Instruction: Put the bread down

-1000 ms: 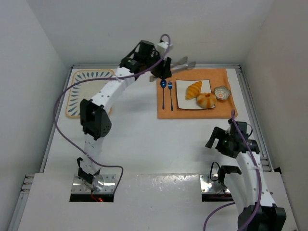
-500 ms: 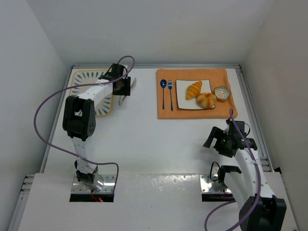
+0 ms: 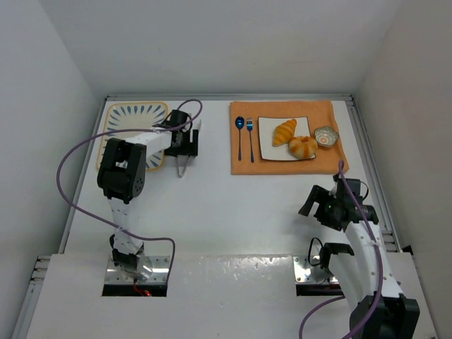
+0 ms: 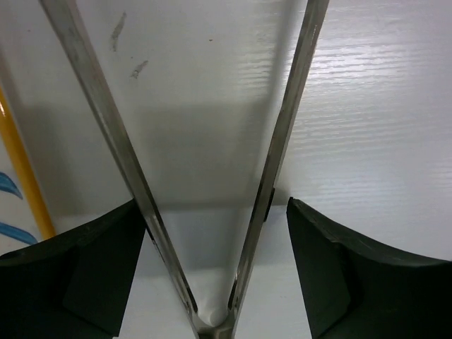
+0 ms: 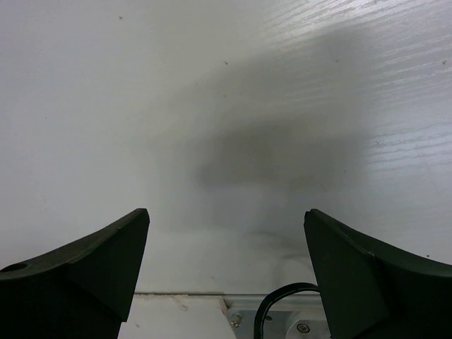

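Note:
The bread, a croissant (image 3: pixel 284 131) and a round bun (image 3: pixel 303 147), lies on a white square plate (image 3: pixel 267 146) on an orange placemat (image 3: pixel 244 164) at the back right. My left gripper (image 3: pixel 183 147) is far from it, low over the table beside a patterned mat (image 3: pixel 131 116). In the left wrist view it (image 4: pixel 215 212) is open. Spread metal tongs (image 4: pixel 275 155) lie between its fingers, and the right arm of the tongs stands clear of the right finger. My right gripper (image 3: pixel 319 205) is open and empty over bare table at the near right (image 5: pixel 226 226).
A small patterned bowl (image 3: pixel 325 135) sits on the placemat right of the plate. A blue spoon (image 3: pixel 239 134) and fork (image 3: pixel 250 134) lie left of it. The tongs' tips (image 3: pixel 181 168) stick out from the left gripper. Walls close in on both sides.
My left arm swung with the tongs from beside the plate to the left and came down beside the patterned mat. The right arm has barely moved.

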### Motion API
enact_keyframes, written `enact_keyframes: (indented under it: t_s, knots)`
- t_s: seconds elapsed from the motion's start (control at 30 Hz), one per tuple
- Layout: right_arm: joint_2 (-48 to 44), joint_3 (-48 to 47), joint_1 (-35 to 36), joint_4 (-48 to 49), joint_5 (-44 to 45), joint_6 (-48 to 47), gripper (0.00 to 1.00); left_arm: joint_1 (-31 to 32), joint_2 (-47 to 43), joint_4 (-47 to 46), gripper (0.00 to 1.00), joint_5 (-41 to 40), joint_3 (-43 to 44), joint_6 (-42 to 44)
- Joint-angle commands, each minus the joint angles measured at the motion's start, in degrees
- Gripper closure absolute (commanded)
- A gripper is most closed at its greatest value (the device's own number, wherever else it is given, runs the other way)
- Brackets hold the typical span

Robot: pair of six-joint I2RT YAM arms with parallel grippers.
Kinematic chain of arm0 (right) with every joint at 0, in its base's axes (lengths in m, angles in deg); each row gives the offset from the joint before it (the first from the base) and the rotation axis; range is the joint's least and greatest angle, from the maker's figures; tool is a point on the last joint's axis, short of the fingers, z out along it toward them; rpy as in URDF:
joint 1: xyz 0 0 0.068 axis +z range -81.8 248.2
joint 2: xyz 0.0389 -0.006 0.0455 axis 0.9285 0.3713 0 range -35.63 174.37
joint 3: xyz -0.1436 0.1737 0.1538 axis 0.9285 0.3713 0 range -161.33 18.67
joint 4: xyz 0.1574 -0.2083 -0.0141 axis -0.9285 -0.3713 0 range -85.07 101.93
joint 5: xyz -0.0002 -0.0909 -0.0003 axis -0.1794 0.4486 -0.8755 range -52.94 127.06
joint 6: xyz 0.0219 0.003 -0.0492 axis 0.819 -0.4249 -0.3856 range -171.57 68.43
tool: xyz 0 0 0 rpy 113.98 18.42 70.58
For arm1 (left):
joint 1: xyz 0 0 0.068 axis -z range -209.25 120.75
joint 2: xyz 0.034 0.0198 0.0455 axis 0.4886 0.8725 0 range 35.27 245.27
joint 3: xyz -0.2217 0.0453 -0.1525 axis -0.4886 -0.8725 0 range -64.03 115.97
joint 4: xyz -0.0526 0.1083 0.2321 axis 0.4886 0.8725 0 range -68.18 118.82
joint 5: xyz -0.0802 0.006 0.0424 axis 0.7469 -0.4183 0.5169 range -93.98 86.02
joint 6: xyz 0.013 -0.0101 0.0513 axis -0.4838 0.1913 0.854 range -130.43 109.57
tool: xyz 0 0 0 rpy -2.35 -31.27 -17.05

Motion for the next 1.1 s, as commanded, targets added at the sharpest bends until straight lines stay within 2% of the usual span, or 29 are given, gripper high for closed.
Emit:
enact_keyframes:
  t_s: [0.0, 0.07, 0.23, 0.33, 0.4, 0.5, 0.63, 0.67, 0.77, 0.8, 0.9, 1.07]
  knots:
    - [-0.7, -0.7, 0.0, -0.2, 0.7, 0.7, 0.09, 1.2, 0.5, -0.4, 0.14, 0.6, -0.7, -1.5]
    - [-0.9, -0.6, 0.0, -0.3, 0.6, 0.6, 0.09, 1.2, -0.6, 0.2, 0.00, 1.2, 0.7, -1.5]
    - [-1.4, -0.6, 0.0, -0.5, 0.6, 0.5, 0.09, 1.2, -5.5, 3.6, 0.00, 2.6, 5.6, 0.7]
    - [-0.9, -0.6, 0.1, 0.1, -0.4, 0.0, 0.06, 1.2, -10.9, 6.2, 0.00, 2.0, 9.0, 3.6]
    - [-0.4, -0.6, 0.0, 0.2, -0.7, -0.3, 0.00, -0.2, -14.3, 6.9, 0.00, 1.2, 9.7, 6.8]
    - [0.6, -0.5, 0.0, 1.3, -1.4, -0.4, 0.00, -4.6, -20.8, 7.5, 0.00, -3.4, 9.7, 9.7]
    - [2.3, -0.8, 0.0, 3.8, -2.0, -1.1, 0.00, -15.8, -25.3, 8.0, 0.00, -6.5, 5.4, 10.3]
    - [2.3, -0.7, -0.1, 5.1, -2.4, -1.3, 0.00, -21.9, -25.3, 9.3, 0.00, -5.7, 3.9, 10.3]
    - [3.3, -0.7, 0.0, 6.2, -2.7, -1.4, 0.00, -31.2, -25.3, 12.3, 0.00, -3.2, 0.7, 10.3]
    - [3.3, -0.9, 0.0, 6.8, -2.8, -1.2, 0.00, -36.3, -26.0, 12.3, 0.00, -3.2, -0.8, 10.9]
    - [4.2, -1.1, 0.1, 8.6, -2.4, -1.8, 0.00, -43.4, -26.8, 11.7, 0.00, -3.2, -7.7, 13.7]
    - [5.0, -0.1, 0.0, 11.1, -1.7, -0.5, 0.00, -49.0, -26.8, 9.8, 0.00, -1.3, -15.4, 14.3]
